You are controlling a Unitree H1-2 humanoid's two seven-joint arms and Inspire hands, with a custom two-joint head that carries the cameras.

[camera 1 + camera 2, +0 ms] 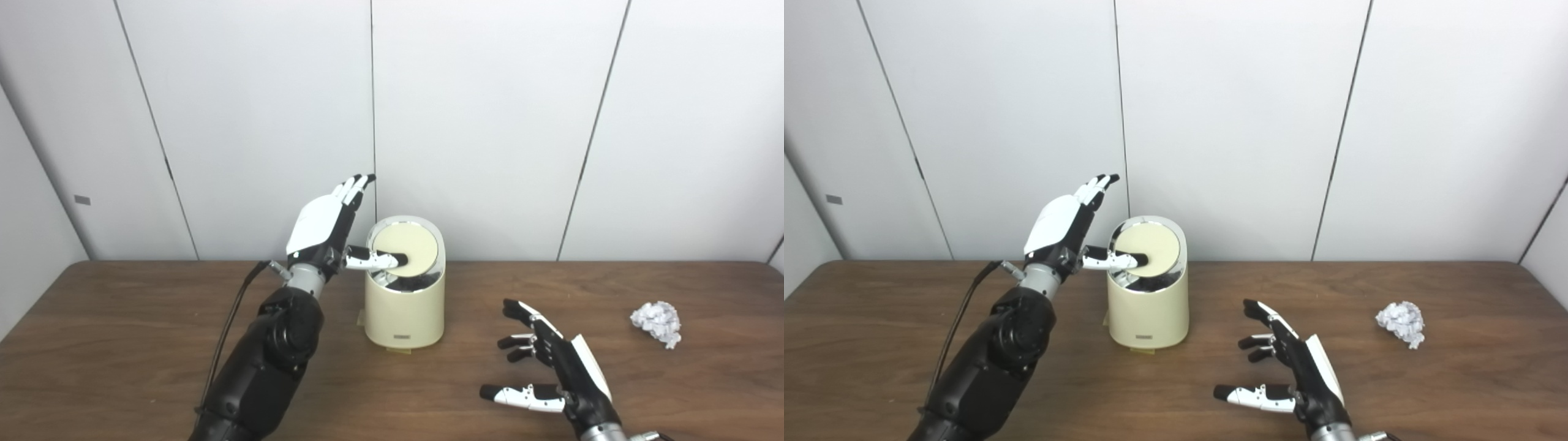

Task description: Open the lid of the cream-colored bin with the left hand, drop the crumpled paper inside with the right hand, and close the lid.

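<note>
The cream-colored bin (404, 312) stands mid-table near the wall. Its round lid (407, 248) is tilted but shut, with a dark reflection showing at the front below it. My left hand (324, 226) is raised beside the bin's left side, fingers spread and pointing up, its thumb resting on the lid. It holds nothing. The crumpled white paper (657, 321) lies on the table at the right. My right hand (551, 367) hovers low over the table's front, open and empty, well to the left of the paper and to the right of the bin.
The brown wooden table (122, 343) ends at a white panelled wall (490, 122) just behind the bin. A black cable (229, 318) runs along my left forearm.
</note>
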